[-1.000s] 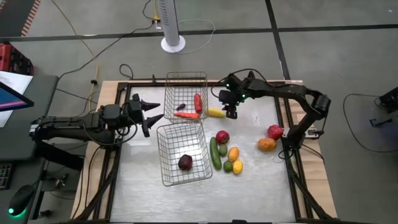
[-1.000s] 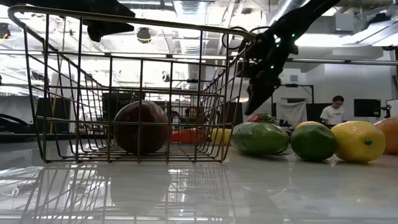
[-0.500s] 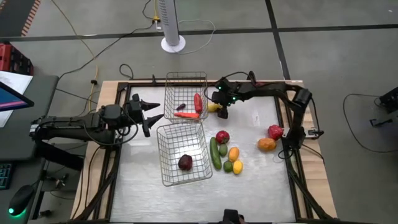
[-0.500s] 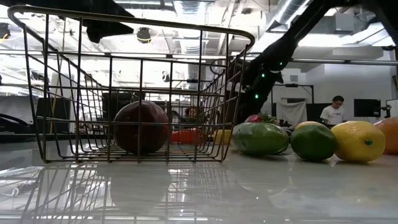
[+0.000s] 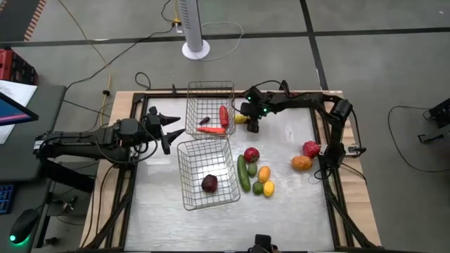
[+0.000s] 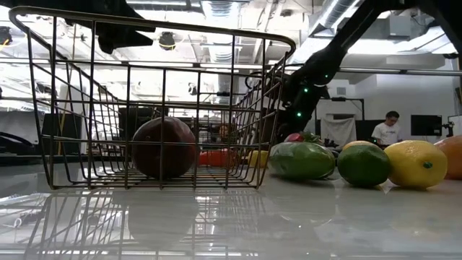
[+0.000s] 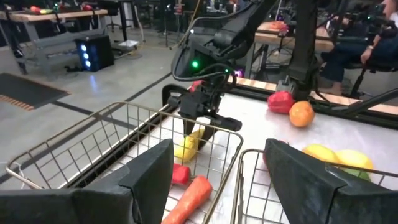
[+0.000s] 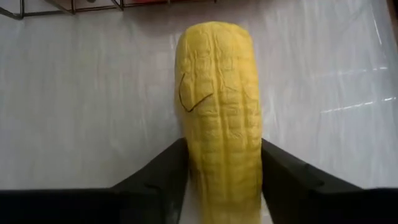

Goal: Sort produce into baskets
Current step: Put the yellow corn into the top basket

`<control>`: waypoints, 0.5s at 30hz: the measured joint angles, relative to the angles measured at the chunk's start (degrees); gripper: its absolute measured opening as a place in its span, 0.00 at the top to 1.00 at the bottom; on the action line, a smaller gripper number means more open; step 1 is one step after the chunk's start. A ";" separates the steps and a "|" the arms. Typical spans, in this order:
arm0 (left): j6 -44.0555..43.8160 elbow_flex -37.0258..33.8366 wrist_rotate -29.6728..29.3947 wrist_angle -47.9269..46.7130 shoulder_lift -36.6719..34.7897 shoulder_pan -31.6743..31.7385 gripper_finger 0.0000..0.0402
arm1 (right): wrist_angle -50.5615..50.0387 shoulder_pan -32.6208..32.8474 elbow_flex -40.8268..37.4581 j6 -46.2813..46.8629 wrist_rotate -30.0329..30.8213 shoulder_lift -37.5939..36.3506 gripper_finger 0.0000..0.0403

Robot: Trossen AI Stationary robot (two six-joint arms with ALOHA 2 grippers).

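Note:
A yellow corn cob lies on the table just right of the far wire basket, which holds a red chilli, a carrot and a small dark piece. My right gripper is down over the cob and shut on it. The near basket holds a dark red round piece. My left gripper waits open and empty left of the baskets. My right gripper pinches the corn cob between its two fingers, one on each long side, near one end. The fingers come from above, pointing down, and lie across the cob. The cob lies on the table.
Loose produce lies right of the near basket: a red round piece, a cucumber, an orange piece, a lime and a lemon. A red pepper and an orange lie near the right edge.
My right gripper has gone toward the table's left edge and down, from beside the corn cob to over it, and has kept still there for the last half second. The cob has moved a little toward the table's far edge.

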 joint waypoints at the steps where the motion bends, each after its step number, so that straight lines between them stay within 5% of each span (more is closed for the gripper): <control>1: -0.12 0.00 0.02 0.02 0.00 0.00 0.40 | -0.09 0.00 0.00 0.21 0.05 0.00 0.53; 5: -1.04 0.00 0.02 0.00 0.00 0.00 0.40 | -0.30 0.00 0.02 0.26 0.43 -0.01 0.64; 15: -0.54 0.00 0.02 0.16 0.00 0.00 0.40 | -11.06 0.23 2.32 0.30 13.69 -6.89 0.55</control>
